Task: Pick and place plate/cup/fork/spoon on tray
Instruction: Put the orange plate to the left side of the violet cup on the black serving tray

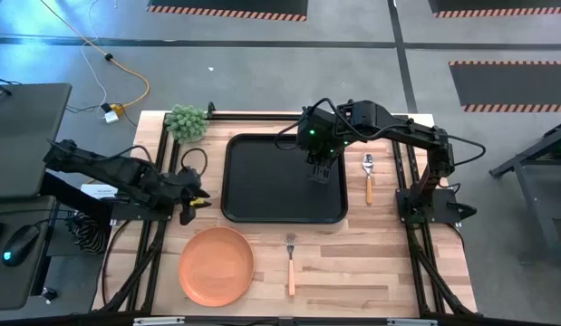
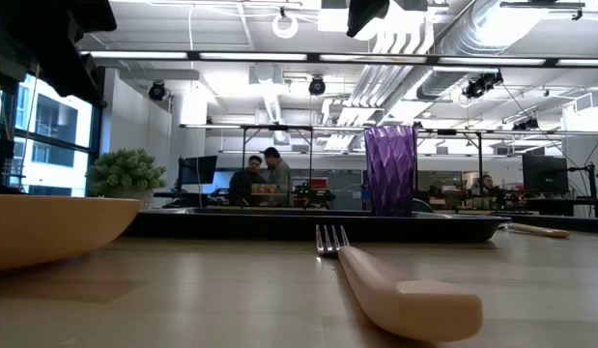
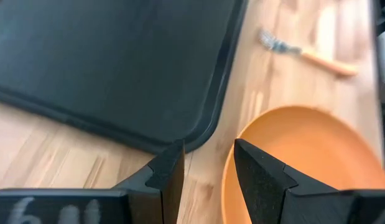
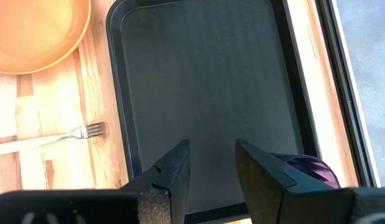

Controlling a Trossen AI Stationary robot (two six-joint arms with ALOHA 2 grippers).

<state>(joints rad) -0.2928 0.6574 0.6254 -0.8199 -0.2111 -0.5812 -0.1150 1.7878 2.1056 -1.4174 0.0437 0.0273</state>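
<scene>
Cup (image 2: 389, 170): standing upright on the tray's (image 1: 262, 172) right side. Right hand (image 1: 318, 172): open, empty, hovering directly over it. Plate (image 1: 217, 265): lying on the desk (image 1: 371, 263), just nearer than the open, moving left hand (image 1: 191, 204).

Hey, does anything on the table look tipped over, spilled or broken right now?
Nothing stands out. The cup stands upright on the tray, and the plate, fork and spoon lie flat on the table, intact.
</scene>
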